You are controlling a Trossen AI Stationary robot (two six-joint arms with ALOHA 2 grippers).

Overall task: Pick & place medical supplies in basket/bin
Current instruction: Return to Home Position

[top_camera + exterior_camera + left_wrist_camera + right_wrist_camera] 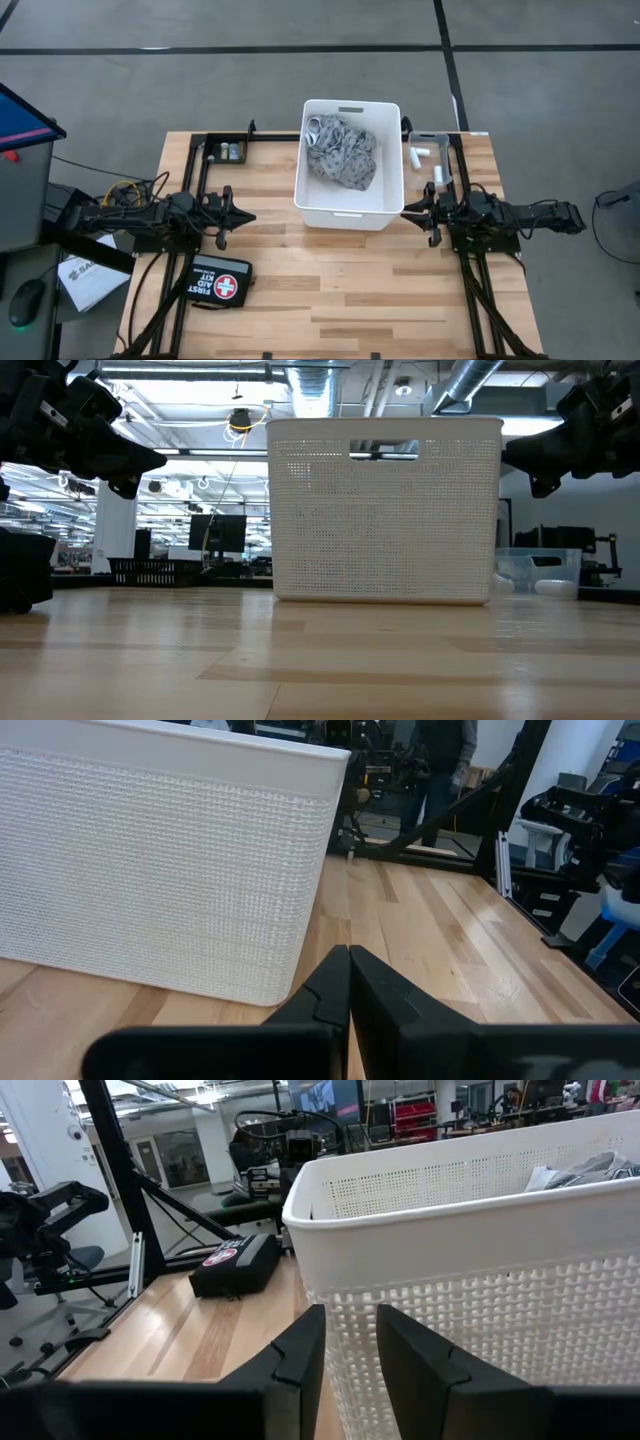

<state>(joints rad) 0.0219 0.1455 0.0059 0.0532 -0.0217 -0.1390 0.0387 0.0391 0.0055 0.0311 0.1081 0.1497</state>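
Gauze rolls [417, 156] lie in the clear bin [428, 134] at two o'clock: likely light, soft, best pinched mid-length. Floppy grey bandage [342, 155] sits in the white tub [350, 215]. Left end effector [248, 215] closed, empty; right end effector [410, 208] slightly parted, empty.

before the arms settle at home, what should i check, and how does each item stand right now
1. Left gripper empty: ok; shut on nothing, left of the white tub.
2. Right gripper empty: ok; jaws slightly apart with nothing between them, right of the tub.
3. Both grippers apart from the tub walls: not yet; the right one's tips are right at the wall in the high view.
4. Grey cloth bandage inside the tub: ok.
5. Gauze rolls inside the clear bin: ok; three white rolls show.
6. Black pouch out of the arms' way: ok; it lies on the table apart from the left gripper.
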